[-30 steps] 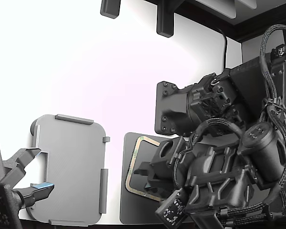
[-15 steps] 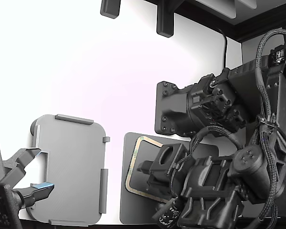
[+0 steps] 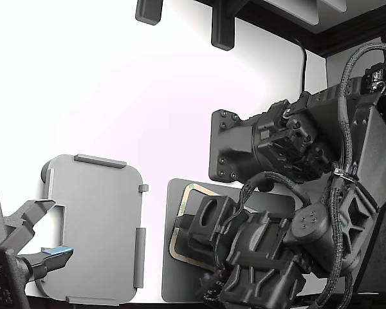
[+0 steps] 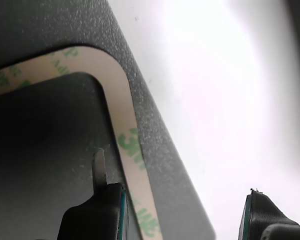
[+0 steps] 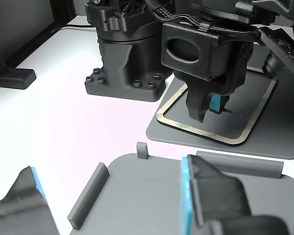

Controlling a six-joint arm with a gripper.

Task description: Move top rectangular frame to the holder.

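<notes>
Tan frame (image 4: 124,125) printed green "3M", pincer (image 4: 185,210) straddling its edge

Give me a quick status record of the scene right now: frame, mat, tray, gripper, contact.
frame: tan frame lies flat on the dark mat, not lifted
tray: grey tray sits empty, on the exterior view's left of the mat
gripper: gripper is low over one short side of the frame, near a corner; jaws open, one inside the frame's opening, one outside the mat edge
contact: cannot tell whether a finger touches the mat
task state: frame not yet on the tray
</notes>
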